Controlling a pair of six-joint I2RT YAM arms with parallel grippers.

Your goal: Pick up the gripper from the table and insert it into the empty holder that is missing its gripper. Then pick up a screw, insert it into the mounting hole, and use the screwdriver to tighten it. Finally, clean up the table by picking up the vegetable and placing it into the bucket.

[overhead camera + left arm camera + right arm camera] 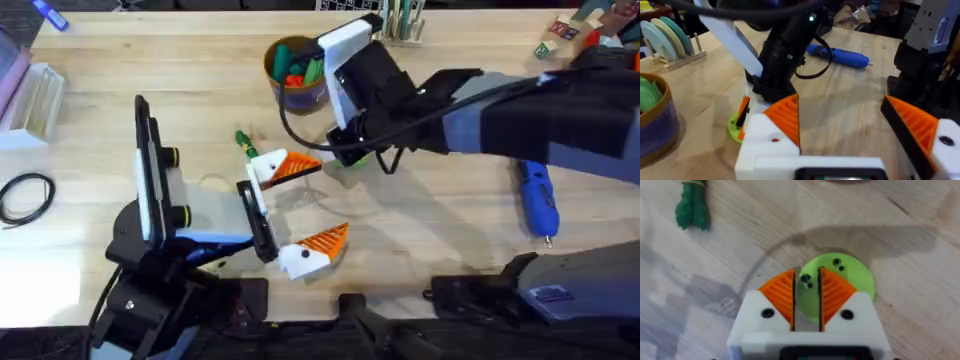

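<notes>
My left gripper (297,205) (840,100) stands wide open on the table, an orange ridged gripper pad on each white holder. The holder nearer the disc (767,142) shows a bare mounting hole (775,139); the other carries a black screw (945,141). My right gripper (345,157) (806,275) hangs over a bright green disc (855,277), its orange pads a narrow gap apart around a small black screw (805,278). The dark-green vegetable (245,143) (692,207) lies beside the left gripper. The blue screwdriver (537,200) (840,56) lies at the right. The bucket (295,72) (655,122) stands behind.
More black screws (838,265) lie on the disc. A black cable coil (25,195) and a clear box (35,95) sit at the far left. A plate rack (667,37) and coloured blocks (560,30) line the back.
</notes>
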